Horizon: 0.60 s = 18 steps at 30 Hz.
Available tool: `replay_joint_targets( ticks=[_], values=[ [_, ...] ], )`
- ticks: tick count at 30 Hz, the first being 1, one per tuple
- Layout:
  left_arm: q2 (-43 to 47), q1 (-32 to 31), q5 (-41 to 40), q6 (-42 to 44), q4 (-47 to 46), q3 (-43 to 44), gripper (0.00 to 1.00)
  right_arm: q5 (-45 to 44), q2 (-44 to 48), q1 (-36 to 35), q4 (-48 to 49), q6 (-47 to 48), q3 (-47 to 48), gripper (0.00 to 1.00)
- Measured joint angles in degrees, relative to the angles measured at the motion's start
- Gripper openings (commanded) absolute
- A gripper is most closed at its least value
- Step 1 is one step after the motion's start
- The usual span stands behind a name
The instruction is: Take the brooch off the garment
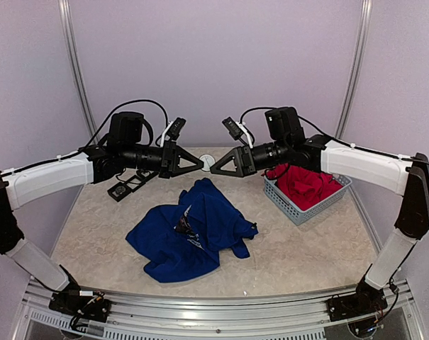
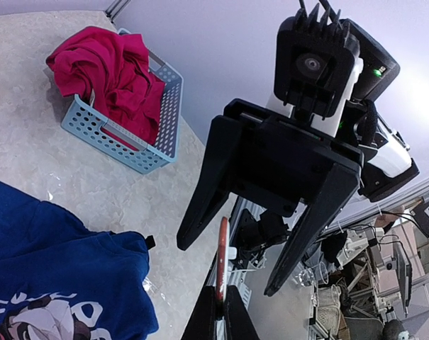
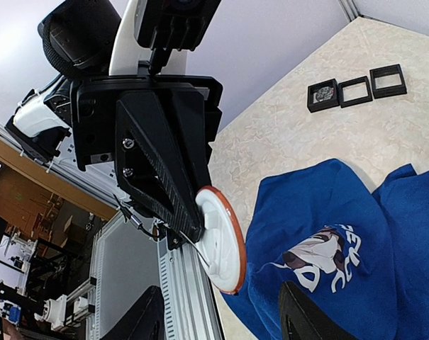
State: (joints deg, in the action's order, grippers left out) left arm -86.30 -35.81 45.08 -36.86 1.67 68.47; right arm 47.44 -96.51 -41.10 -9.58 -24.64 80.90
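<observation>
Above the pale bench (image 1: 306, 255), two arms meet tip to tip. The garment, a royal-blue T-shirt (image 1: 189, 230), lies crumpled directly below both tools, its printed chest facing up. A light-blue basket (image 1: 299, 209) holding a red garment (image 1: 303, 183) sits below and behind the right tool (image 1: 215, 171), whose jaws stand spread and hold nothing. Facing it, the left tool (image 1: 200, 164) is pressed together, pinching the brooch (image 3: 220, 244), a white disc with an orange-red rim, by its edge. Three small black cases (image 1: 127, 187) rest under the left tool's arm. The brooch hangs clear of the cloth, so removal looks done. What appears left is passing it across or setting it down.
</observation>
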Motion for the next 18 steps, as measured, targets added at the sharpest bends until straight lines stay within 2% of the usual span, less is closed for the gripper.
replay_joint_targets(
  ticks=[10, 18],
  values=[
    [0.0, 0.0, 0.63, 0.0, -0.02, 0.0, 0.0, -1.75, -0.22, -1.01, 0.31, 0.31, 0.85, 0.46],
    [0.0, -0.22, 1.05, 0.0, -0.02, 0.0, 0.0, -2.49, -0.68, -1.27, 0.7, 0.15, 2.12, 0.32]
  ],
)
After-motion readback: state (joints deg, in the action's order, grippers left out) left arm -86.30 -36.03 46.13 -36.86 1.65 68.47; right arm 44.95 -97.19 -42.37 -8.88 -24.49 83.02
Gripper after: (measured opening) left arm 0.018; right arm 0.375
